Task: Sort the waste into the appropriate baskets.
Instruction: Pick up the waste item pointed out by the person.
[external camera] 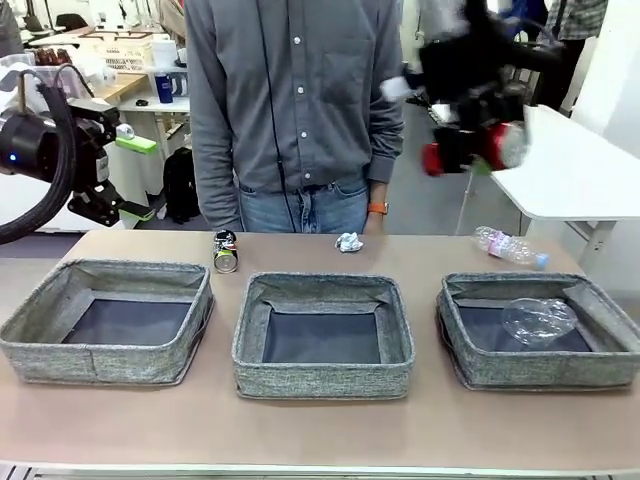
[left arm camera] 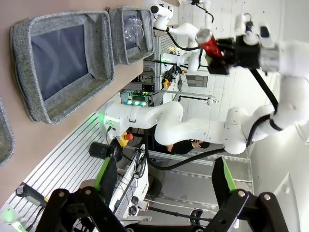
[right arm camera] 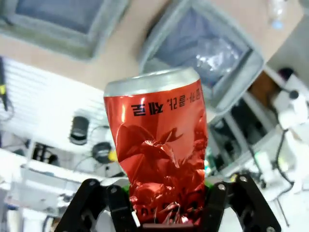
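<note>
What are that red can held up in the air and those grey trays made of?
The red can looks like thin glossy metal, probably aluminium: crumpled, sharply creased, silver rim. The grey trays look like soft woven fabric: mottled weave, thick slightly sagging walls.

Your three baskets [external camera: 322, 378], lower frame, are grey woven with dark bottoms, on a tan table [external camera: 320, 430]. The red can [right arm camera: 159, 159] at the right wrist has a silver top. Mid-frame you see a dark multicoloured can [external camera: 226, 252] and a white-silver paper ball [external camera: 348, 241]; right, clear bottles [external camera: 538, 320].
</note>
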{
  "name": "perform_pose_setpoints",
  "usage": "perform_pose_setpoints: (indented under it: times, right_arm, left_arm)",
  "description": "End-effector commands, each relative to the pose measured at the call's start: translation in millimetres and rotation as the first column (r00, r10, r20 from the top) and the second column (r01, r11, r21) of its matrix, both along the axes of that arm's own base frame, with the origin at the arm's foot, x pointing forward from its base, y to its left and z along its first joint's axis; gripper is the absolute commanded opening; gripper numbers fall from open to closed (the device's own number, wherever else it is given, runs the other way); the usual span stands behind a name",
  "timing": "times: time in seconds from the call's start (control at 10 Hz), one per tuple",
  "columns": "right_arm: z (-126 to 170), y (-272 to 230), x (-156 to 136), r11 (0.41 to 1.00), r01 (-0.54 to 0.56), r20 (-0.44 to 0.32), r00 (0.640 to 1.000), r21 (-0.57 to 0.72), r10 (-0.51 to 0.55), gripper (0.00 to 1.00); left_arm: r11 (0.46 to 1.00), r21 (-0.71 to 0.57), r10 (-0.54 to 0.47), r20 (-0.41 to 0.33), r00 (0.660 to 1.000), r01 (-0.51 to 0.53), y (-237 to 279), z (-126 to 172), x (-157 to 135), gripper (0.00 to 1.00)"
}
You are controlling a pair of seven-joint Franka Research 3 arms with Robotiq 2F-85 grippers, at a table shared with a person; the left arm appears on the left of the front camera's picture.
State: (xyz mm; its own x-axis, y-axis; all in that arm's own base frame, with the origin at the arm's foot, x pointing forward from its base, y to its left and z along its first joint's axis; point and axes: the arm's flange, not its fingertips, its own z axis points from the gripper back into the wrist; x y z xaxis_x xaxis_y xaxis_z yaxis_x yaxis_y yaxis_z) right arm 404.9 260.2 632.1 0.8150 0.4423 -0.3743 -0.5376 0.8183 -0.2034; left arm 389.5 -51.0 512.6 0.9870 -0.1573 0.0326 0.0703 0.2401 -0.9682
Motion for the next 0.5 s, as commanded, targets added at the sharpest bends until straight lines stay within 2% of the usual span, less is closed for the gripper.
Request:
perform_pose_setpoints:
  times: [0.0,0.1,0.2,0.3,0.4]
  right_arm:
    - [21.9,66.8,21.9,0.998,0.055,0.054,0.997,-0.040,-0.053,0.16]
    - [28.1,97.4,12.6,0.997,0.079,0.130,0.989,-0.026,-0.075,0.16]
    - [35.9,125.9,3.8,0.984,0.173,0.220,0.963,-0.052,-0.158,0.16]
    - [47.7,143.2,-3.2,0.958,0.283,0.268,0.927,-0.039,-0.263,0.16]
    - [61.1,153.6,-3.4,0.878,0.474,0.198,0.869,-0.068,-0.454,0.16]
  left_arm:
    - [1.000,0.006,-0.003,-0.007,1.000,0.003,0.7,3.3,-1.9,1.00]
    - [1.000,0.006,-0.003,-0.007,1.000,0.003,0.7,3.3,-1.9,1.00]
    - [1.000,0.006,-0.003,-0.007,1.000,0.003,0.7,3.3,-1.9,1.00]
    - [1.000,0.006,-0.003,-0.007,1.000,0.003,0.7,3.3,-1.9,1.00]
    - [1.000,0.006,-0.003,-0.007,1.000,0.003,0.7,3.3,-1.9,1.00]
